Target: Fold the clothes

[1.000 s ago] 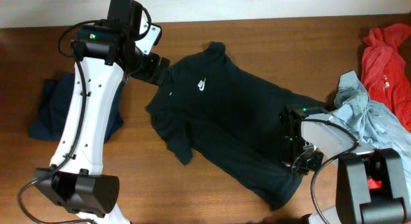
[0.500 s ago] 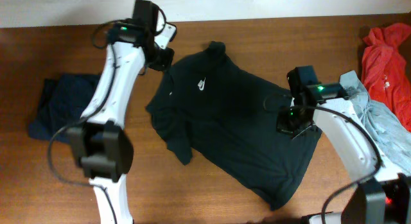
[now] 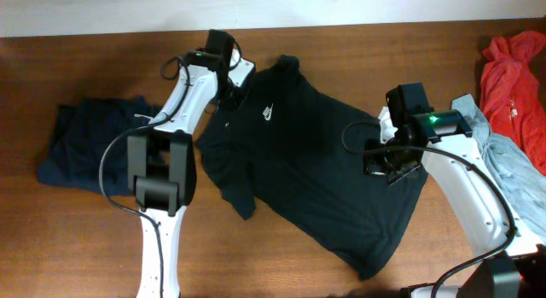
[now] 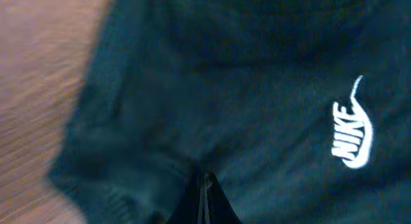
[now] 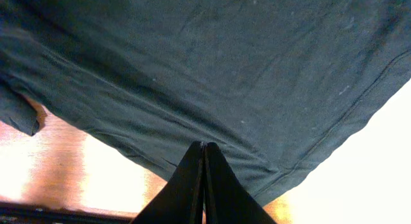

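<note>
Black-navy shirt [image 3: 299, 153]: a large, soft cloth garment, spread at a slant across the middle of the brown wooden table [image 3: 85, 247], with the collar to the far left and the hem to the near right
White logo [image 3: 268, 113]: small, on the shirt's chest; the left wrist view shows it to the right of the fingers
Left hand [image 3: 229, 91]: at the shirt's far-left edge beside the collar; the fingers are pressed together with a pinch of dark cloth bunched at their tips
Right hand [image 3: 391, 166]: over the shirt's right side; the fingers are closed and empty, in the air well above the fabric
Dark navy garment [image 3: 94, 149]: crumpled near the table's left edge, apart from the shirt
Red-orange garment [image 3: 512, 76]: heaped at the far right corner
Pale grey-blue garment [image 3: 503, 157]: rumpled near the right edge, just beside the red-orange one and partly under the right arm
</note>
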### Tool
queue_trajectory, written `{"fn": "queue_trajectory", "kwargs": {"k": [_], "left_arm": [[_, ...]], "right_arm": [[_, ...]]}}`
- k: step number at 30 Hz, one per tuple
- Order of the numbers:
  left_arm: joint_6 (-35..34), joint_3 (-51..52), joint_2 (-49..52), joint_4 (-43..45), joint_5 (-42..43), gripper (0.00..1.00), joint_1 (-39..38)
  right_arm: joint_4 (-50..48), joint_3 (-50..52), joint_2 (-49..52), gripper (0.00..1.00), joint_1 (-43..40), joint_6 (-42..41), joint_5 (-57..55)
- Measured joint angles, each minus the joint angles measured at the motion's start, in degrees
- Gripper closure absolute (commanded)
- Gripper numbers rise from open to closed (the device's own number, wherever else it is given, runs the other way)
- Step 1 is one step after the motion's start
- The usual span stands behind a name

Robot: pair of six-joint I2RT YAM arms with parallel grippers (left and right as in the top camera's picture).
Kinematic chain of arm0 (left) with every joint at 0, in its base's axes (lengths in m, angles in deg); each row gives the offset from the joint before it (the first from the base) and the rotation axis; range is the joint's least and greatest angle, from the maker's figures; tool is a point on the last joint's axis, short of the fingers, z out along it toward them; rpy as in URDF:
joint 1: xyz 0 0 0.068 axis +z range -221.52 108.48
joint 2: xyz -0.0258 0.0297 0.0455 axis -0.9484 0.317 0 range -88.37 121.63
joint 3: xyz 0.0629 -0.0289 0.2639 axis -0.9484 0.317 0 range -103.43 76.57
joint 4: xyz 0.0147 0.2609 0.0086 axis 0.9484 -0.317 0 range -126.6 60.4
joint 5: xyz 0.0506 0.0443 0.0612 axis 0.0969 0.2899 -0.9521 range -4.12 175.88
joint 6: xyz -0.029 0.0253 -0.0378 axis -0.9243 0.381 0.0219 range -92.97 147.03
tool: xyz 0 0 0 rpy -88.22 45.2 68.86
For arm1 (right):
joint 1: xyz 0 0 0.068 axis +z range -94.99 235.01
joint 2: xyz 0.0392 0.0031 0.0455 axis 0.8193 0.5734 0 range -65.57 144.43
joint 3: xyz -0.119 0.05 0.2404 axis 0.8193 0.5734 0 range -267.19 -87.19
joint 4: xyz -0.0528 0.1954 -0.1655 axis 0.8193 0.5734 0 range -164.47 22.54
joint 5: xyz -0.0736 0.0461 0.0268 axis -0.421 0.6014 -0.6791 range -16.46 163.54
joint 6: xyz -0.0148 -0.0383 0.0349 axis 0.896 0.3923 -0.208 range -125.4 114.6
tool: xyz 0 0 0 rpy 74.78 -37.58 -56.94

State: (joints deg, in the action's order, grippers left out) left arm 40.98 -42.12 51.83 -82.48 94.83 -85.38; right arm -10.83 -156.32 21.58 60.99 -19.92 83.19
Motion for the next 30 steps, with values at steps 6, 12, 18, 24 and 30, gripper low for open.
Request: {"fn": "queue_trajectory", "kwargs": {"k": [6,12,18,24,30], "left_arm": [[-0.7,0.0,1.2,1.8,-0.7,1.00,0.0],[-7.8,-1.2,2.5,5.2,-6.8,1.00,1.2],[-18.0,-2.2,3.1,5.3,-11.6,0.99,7.5],[-22.2,-2.9,3.1,0.8,-14.6,1.00,13.6],[-22.7,-5.0,3.2,-5.5,-16.7,0.88,13.0]], "right_arm": [[0.0,0.0,0.0,0.96,0.0,0.0,0.2],[0.8,0.0,0.0,0.96,0.0,0.0,0.4],[1.1,0.0,0.0,0.94,0.0,0.0,0.4],[-0.9,0.0,0.0,0.95,0.0,0.0,0.4],[-8.9,0.0,3.4,0.96,0.0,0.0,0.4]]}}
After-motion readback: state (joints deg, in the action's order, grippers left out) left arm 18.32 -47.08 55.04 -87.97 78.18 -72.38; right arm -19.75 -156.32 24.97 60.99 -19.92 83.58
